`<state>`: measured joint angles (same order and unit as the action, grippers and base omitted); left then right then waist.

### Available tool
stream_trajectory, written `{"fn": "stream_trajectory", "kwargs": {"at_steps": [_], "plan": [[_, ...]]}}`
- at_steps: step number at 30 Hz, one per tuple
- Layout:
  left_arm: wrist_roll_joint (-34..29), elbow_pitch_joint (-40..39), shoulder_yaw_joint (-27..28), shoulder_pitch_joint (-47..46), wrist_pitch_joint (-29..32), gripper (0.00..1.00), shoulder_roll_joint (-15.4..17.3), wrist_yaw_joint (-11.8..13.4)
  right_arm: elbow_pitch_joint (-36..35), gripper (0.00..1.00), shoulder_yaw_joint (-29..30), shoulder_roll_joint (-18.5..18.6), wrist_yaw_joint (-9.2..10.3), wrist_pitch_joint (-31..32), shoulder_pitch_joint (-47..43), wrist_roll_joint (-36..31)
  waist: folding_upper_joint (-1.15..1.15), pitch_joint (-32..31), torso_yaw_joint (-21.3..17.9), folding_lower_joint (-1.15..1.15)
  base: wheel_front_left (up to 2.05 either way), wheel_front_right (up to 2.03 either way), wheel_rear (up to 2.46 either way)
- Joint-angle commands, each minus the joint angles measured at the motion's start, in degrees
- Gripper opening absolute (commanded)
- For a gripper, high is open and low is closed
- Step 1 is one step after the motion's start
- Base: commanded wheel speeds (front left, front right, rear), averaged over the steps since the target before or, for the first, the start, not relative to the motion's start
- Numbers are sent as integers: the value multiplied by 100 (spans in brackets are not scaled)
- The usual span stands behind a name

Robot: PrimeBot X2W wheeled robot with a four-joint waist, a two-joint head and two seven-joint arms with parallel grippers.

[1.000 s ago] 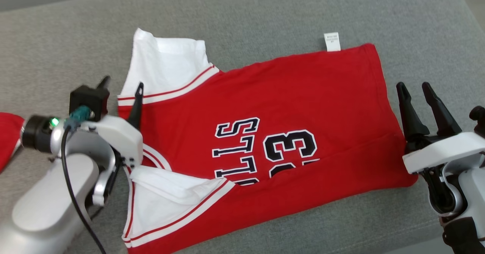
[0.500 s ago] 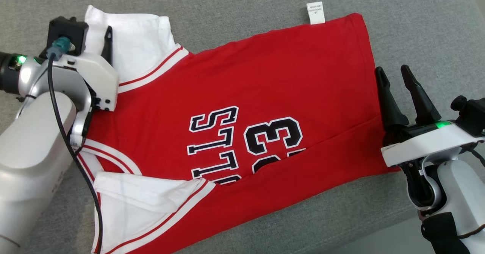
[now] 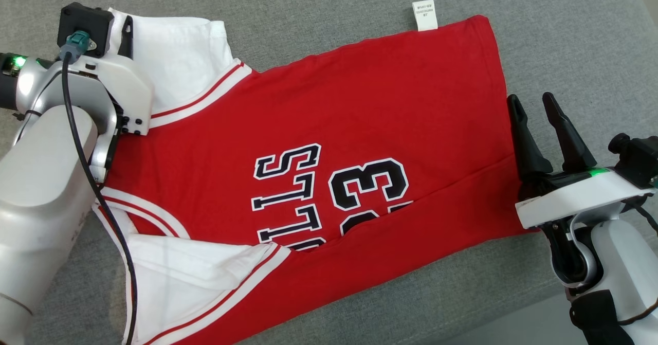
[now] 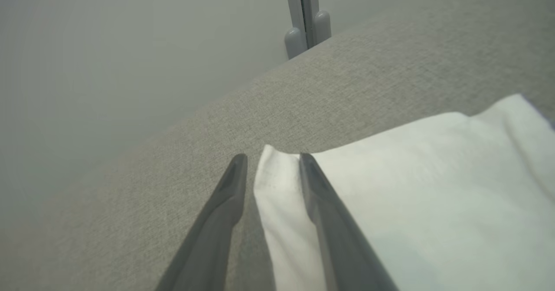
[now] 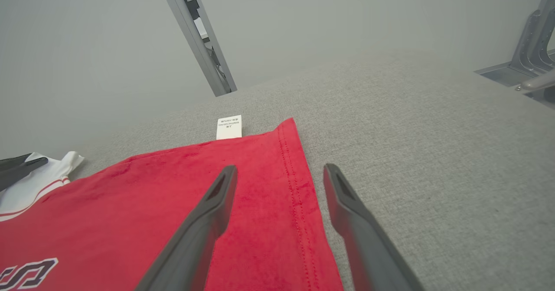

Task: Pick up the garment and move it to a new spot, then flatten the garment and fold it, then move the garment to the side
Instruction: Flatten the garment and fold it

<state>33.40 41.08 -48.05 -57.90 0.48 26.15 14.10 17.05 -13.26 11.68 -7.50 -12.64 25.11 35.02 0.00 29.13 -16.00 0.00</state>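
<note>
The garment (image 3: 334,108) is a red jersey with white sleeves and dark lettering, lying spread on the grey padded surface (image 3: 308,5). My left gripper (image 3: 114,18) is at the outer corner of the far white sleeve (image 3: 180,62). In the left wrist view its fingers (image 4: 236,174) straddle that sleeve corner (image 4: 271,165), with a thin gap still on the left side. My right gripper (image 3: 529,101) stands open at the jersey's right hem; in the right wrist view one finger is over the red cloth (image 5: 260,187) and the other over bare grey fabric.
A white care label (image 3: 424,15) sticks out from the jersey's far edge. The near white sleeve (image 3: 175,278) lies folded at lower left. The surface's front edge (image 3: 514,314) runs at lower right. Metal frame posts (image 5: 199,35) (image 4: 305,17) stand beyond the far edge.
The head camera has shifted. My left arm reached away to the far sleeve's corner and its fingers have narrowed around the edge. The right gripper has kept its place and opening.
</note>
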Motion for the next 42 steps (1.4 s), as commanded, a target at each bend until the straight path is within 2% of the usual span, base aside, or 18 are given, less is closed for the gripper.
{"fn": "stream_trajectory", "kwargs": {"at_steps": [1, 9, 14, 22, 30, 42], "plan": [[32, 26, -13, -70, -39, 0, -30, -39, 23, 100, 35, 19, 2, -39, -46, -24, 0, -17, 25, 0, 0, 0, 0], [88, -14, -44, -38, -281, 0, -197, -157, 164, 100, 180, 74, 2, 85, 49, 44, 0, -152, 232, 0, 0, 0, 0], [124, -416, -39, 167, -488, 0, -245, -88, 312, 100, 325, 376, 2, 202, 281, -20, 0, -246, 513, 0, 0, 0, 0], [144, -1405, -106, 593, -612, 0, -222, 121, 1023, 100, 393, 909, 2, 768, 935, 423, 0, -307, 1010, 0, 0, 0, 0], [68, -2287, -192, 828, -523, 0, -184, 397, 2042, 100, 122, 1202, 2, 1418, 1583, 1135, 0, -225, 1339, 0, 0, 0, 0], [-21, -2939, -275, 857, -334, 0, -82, 605, 2641, 100, -555, 1534, 2, 1662, 2238, 1572, 0, 45, 1564, 0, 0, 0, 0]]}}
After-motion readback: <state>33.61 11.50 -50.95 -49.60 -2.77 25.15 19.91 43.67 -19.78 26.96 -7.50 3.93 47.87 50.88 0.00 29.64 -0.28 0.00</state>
